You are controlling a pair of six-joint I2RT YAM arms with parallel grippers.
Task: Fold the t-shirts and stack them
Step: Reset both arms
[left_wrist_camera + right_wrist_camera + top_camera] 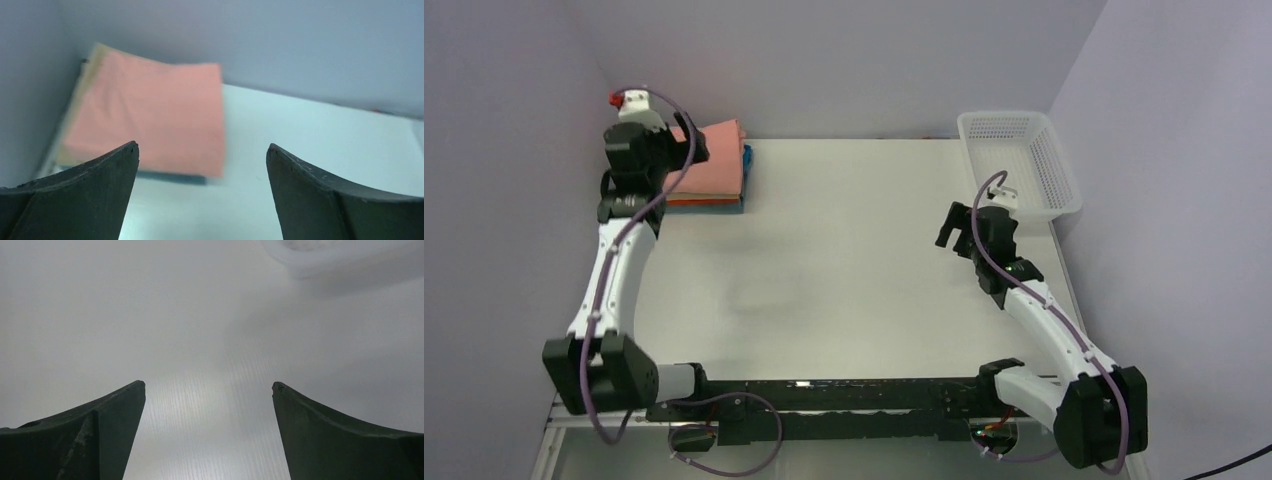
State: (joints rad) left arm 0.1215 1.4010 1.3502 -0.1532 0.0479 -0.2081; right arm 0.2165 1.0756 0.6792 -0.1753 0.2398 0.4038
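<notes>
A stack of folded t-shirts (714, 165) lies in the table's far left corner. A salmon-pink shirt (150, 120) is on top, a tan layer (92, 65) shows at its left edge, and a blue one (170, 176) is at the bottom. An orange-red edge (699, 201) shows at the front. My left gripper (692, 146) hovers at the stack's near left side, open and empty (202, 150). My right gripper (954, 228) is open and empty over bare table (208, 387), far from the stack.
A white mesh basket (1019, 165) stands at the far right corner, just behind the right gripper; its rim (325, 257) shows in the right wrist view. Walls close in the table on the left, back and right.
</notes>
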